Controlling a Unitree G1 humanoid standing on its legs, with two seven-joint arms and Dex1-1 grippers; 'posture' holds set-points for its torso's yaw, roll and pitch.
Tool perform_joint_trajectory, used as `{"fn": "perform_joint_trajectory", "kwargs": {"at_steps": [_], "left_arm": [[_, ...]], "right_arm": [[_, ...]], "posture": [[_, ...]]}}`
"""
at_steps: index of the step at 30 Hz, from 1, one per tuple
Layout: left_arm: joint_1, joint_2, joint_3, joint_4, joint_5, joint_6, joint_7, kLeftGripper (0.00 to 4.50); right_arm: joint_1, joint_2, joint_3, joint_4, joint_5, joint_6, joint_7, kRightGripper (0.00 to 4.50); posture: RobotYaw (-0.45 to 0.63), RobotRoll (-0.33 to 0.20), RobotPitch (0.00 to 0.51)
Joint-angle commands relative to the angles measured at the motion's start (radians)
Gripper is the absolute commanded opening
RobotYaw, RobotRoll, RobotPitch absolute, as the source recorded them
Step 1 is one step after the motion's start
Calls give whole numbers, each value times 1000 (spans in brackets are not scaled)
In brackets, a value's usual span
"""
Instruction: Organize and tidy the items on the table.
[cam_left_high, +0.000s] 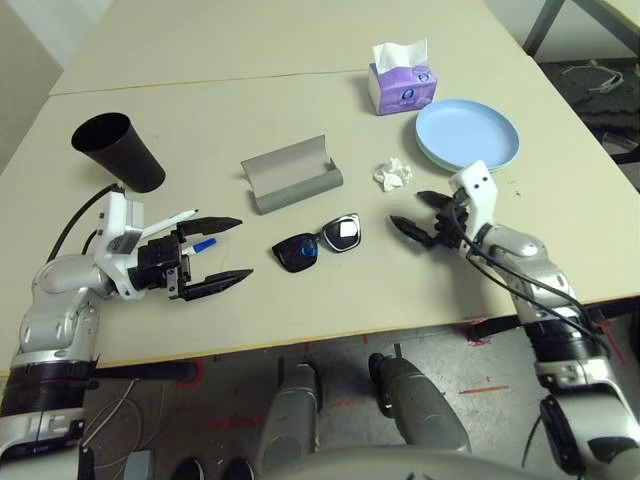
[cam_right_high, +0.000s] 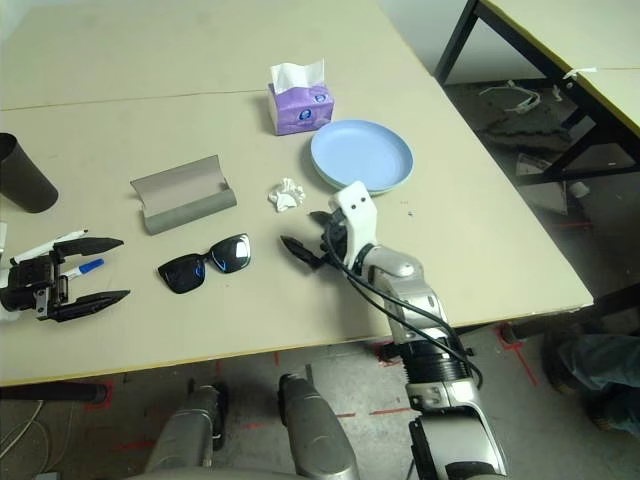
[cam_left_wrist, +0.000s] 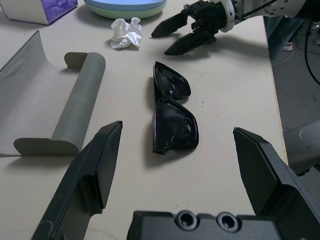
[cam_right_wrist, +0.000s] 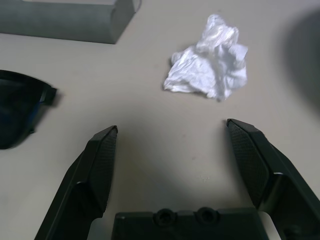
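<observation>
On the beige table (cam_left_high: 250, 110) are, well apart, my blue plate (cam_left_high: 467, 134), upright black cup (cam_left_high: 118, 150), open grey glasses case (cam_left_high: 291, 172), black sunglasses (cam_left_high: 318, 243) and crumpled tissue (cam_left_high: 393, 174). My left gripper (cam_left_high: 222, 254) and right gripper (cam_left_high: 418, 213) both gape empty, flanking the sunglasses.

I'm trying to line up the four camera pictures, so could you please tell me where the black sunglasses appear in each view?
Left eye view: black sunglasses near the middle, in front of the grey glasses case.
Right eye view: left of centre, again in front of the case.
Left wrist view: centre, lying lengthwise between the open fingers.
Right wrist view: one lens at the left edge.
Shared landmark: the crumpled white tissue.
</observation>
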Motion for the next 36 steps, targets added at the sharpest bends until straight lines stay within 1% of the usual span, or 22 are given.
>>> {"fn": "perform_joint_trajectory", "kwargs": {"at_steps": [1, 5, 9, 13, 18, 20, 21, 28, 29, 32, 36], "left_arm": [[21, 5, 4, -5, 8, -8, -2, 4500], [27, 5, 1, -18, 7, -8, -1, 4500], [26, 5, 3, -25, 4, -4, 5, 4500], [25, 6, 4, -26, 4, -4, 10, 4500], [26, 5, 2, -21, 9, -9, 15, 4500], [31, 1, 0, -19, 13, -12, 20, 4500], [34, -1, 0, -21, 13, -12, 23, 4500], [43, -11, -8, -29, 12, -11, 38, 4500], [42, -13, -9, -29, 13, -10, 40, 4500], [37, -17, -13, -28, 15, -9, 44, 4500], [30, -21, -17, -24, 15, -7, 48, 4500]], "right_arm": [[-53, 18, 19, 103, -65, -56, -60, 4474], [-109, 17, 23, 189, -117, -97, -110, 4474], [-142, 23, 14, 249, -134, -124, -140, 4474], [-180, 61, 7, 290, -109, -144, -135, 4474], [-191, 97, 20, 290, -93, -130, -93, 4474], [-187, 109, 18, 284, -85, -130, -73, 4089], [-185, 112, 16, 280, -82, -132, -66, 3824], [-175, 115, 17, 268, -91, -131, -57, 1409], [-174, 114, 19, 268, -93, -133, -57, 990], [-173, 113, 17, 266, -95, -136, -61, 13], [-190, 110, -20, 260, -70, -138, -74, 13]], "posture": [[-167, 0, 223], [-160, 0, 219], [-162, 0, 217], [-162, 0, 214], [-161, 0, 212], [-161, 0, 211], [-161, 0, 215], [-161, 0, 215], [-161, 0, 215], [-165, 0, 213], [-171, 0, 210]]}}
